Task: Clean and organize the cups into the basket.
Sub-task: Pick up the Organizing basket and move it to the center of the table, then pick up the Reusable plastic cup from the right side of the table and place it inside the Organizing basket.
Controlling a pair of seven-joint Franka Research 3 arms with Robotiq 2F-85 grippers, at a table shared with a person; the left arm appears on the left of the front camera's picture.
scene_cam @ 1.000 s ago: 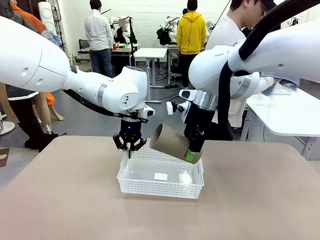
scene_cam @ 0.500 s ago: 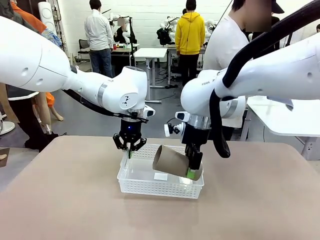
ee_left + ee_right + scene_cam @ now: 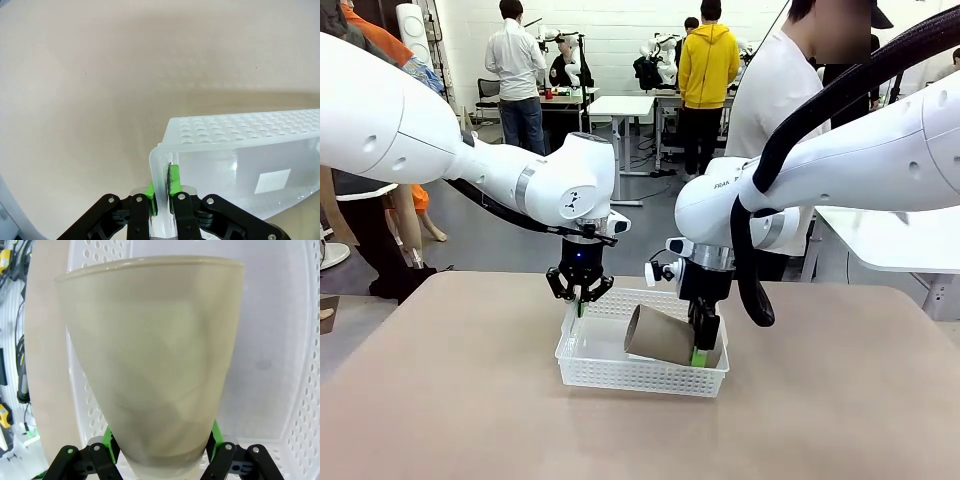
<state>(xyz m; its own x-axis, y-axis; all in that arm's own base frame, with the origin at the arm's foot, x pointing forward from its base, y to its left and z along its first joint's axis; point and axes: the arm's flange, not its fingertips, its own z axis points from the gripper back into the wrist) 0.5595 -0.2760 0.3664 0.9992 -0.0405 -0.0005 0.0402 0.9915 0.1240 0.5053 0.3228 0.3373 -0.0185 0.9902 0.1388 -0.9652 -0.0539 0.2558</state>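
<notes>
A tan-brown cup (image 3: 660, 335) lies on its side in the white lattice basket (image 3: 582, 372), mouth toward picture left and slightly raised. My right gripper (image 3: 698, 352) reaches down at the cup's base. In the right wrist view its green pads (image 3: 107, 435) flank the narrow base of the cup (image 3: 155, 350) closely, over the basket floor (image 3: 280, 340); I cannot tell whether they still press on it. My left gripper (image 3: 580, 298) is shut on the basket's back left rim. The left wrist view has its fingers (image 3: 162, 192) pinching that basket wall (image 3: 240, 131).
The basket sits mid-table on the tan tabletop (image 3: 450, 400), with free surface on all sides of it. A person in a white shirt (image 3: 770, 100) stands at the far side. A white table (image 3: 890, 230) stands off to the right.
My right arm has lowered the cup from above the basket's right rim down into the basket. The left gripper and the basket have stayed in place.
</notes>
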